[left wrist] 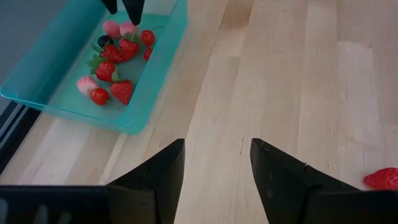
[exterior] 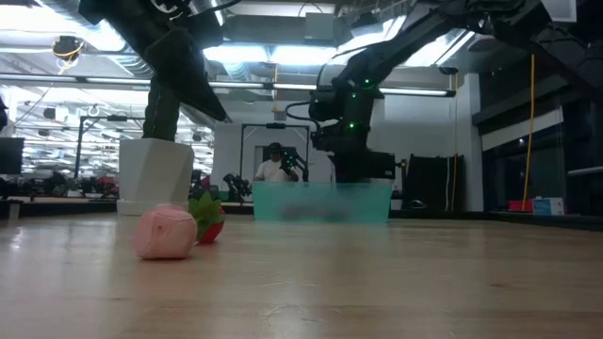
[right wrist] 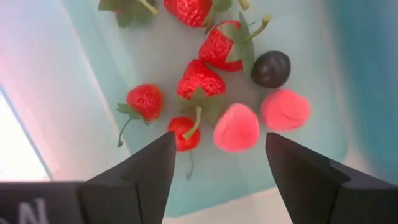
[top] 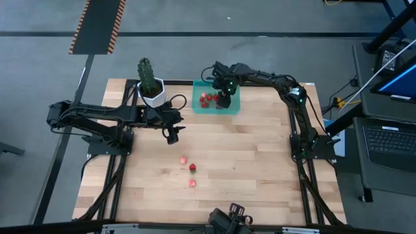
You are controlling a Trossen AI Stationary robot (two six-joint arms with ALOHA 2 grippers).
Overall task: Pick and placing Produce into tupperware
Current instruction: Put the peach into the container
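From above, the left gripper (top: 172,136) hangs over bare wood at about nine o'clock from the table's centre, its two dark fingers (left wrist: 155,180) spread apart with nothing between them. Just beyond it, toward eleven o'clock, a green cactus (top: 147,73) stands upright in a white hexagonal pot (top: 153,96), and a thin black cable (top: 177,99) loops up from the gripper's wrist beside the pot. Three loose berries lie well apart from the container near six o'clock of centre: a pale pink piece (top: 184,159), a red strawberry (top: 192,168) and another pink one (top: 192,183). At twelve o'clock sits the teal tupperware (top: 235,104), with the right gripper (top: 224,99) lowered into it, fingers parted and pinching nothing. Its wrist camera shows what the overhead cannot: between those fingers lie two pink pieces (right wrist: 236,127), one dark berry (right wrist: 271,68) and several red strawberries (right wrist: 200,78) with green stems on the container floor. The left wrist view shows the tupperware's wall (left wrist: 149,87) and another red strawberry (left wrist: 382,178) on the wood. From table height a pink piece (exterior: 165,233) fills the foreground, hiding only the edge of a red strawberry (exterior: 212,231) behind it; the pot (exterior: 155,176) and the tupperware (exterior: 322,201) stand beyond, and a person (exterior: 273,168) shows far off in the room.
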